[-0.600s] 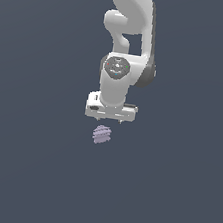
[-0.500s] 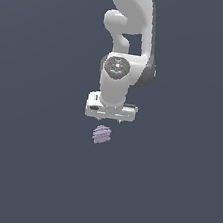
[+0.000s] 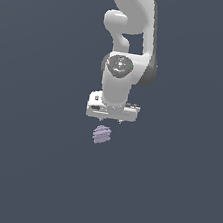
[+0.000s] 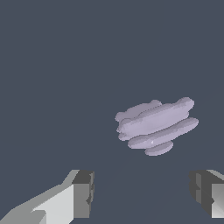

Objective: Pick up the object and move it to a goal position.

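From the exterior view, the white arm (image 3: 128, 45) hangs straight down, and its gripper (image 3: 110, 119) sits just above the object (image 3: 101, 134), a small lavender-grey ridged lump, with a thin gap between the two. In the wrist view, the gripper (image 4: 142, 192) stands released, its two fingers (image 4: 83, 192) spread wide and holding nothing. The object (image 4: 156, 126) lies apart from them, beyond the fingertips, nearer one finger than the other.

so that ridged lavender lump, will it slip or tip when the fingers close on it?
The object is ridged like stacked discs, so flat pads may catch only ridge edges; some slip seems possible. It looks squat, so probably won't tip. The gripper is open with its fingers apart from the object; rigidity can't be judged.
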Controlling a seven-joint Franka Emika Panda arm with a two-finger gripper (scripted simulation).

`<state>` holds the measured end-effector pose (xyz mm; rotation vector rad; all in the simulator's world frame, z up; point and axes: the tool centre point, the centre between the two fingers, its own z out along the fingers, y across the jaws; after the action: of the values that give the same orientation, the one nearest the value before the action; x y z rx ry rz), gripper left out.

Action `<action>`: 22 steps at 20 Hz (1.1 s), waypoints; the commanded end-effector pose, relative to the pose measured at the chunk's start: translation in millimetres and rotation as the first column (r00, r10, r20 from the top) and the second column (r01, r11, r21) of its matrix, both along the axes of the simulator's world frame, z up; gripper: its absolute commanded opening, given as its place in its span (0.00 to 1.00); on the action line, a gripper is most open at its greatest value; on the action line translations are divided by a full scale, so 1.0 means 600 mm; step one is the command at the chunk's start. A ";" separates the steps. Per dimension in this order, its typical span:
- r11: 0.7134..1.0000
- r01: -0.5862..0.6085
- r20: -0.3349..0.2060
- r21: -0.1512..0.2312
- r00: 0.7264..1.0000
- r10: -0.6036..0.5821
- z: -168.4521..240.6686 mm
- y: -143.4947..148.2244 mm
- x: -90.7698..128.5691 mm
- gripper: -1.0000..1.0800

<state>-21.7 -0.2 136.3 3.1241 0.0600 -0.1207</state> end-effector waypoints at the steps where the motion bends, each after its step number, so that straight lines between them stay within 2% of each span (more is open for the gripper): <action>1: 1.000 0.002 -0.002 -0.004 1.000 -0.002 -0.001 0.000 0.000 0.81; 7: 0.999 0.022 -0.020 -0.031 1.000 -0.023 -0.012 0.003 -0.002 0.81; 12: 0.996 0.051 -0.043 -0.078 0.998 -0.055 -0.027 0.006 -0.006 0.81; 16: 0.988 0.082 -0.062 -0.134 0.994 -0.091 -0.044 0.009 -0.009 0.81; 22: 0.959 0.136 -0.077 -0.249 0.984 -0.160 -0.071 0.012 -0.015 0.81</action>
<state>-29.9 6.6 97.9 2.9052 -0.1511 -0.2531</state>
